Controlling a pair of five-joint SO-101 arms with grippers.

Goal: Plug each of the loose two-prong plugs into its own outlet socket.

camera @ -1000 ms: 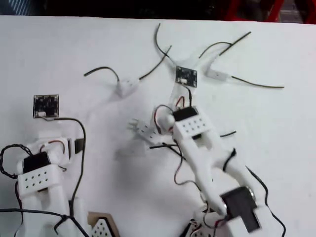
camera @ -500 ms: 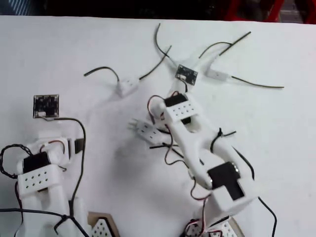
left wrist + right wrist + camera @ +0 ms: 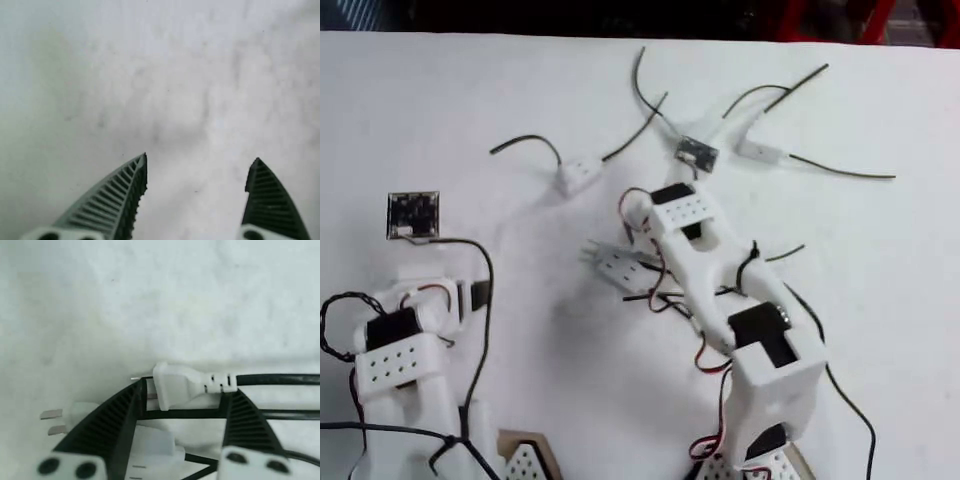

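Observation:
In the right wrist view my right gripper (image 3: 184, 394) is open, and a white two-prong plug (image 3: 182, 384) with a black cable lies crosswise between its fingertips on the table. A second white plug (image 3: 75, 415) with bare prongs lies behind one finger. From above, the right arm's wrist (image 3: 677, 212) sits beside a pronged plug (image 3: 618, 264), just below its own small tilted black camera board (image 3: 696, 152). The left arm's camera board sits far left. My left gripper (image 3: 197, 170) hangs open over bare table.
Two more white plugs (image 3: 577, 175) (image 3: 758, 151) with thin dark cables lie at the back of the white table (image 3: 880, 260). Loose cables (image 3: 655, 295) cross under the right arm. The left arm (image 3: 398, 355) rests at the front left.
The right arm has stretched forward and to the left, and its tilted camera board has turned slightly with it. The left arm has stayed put.

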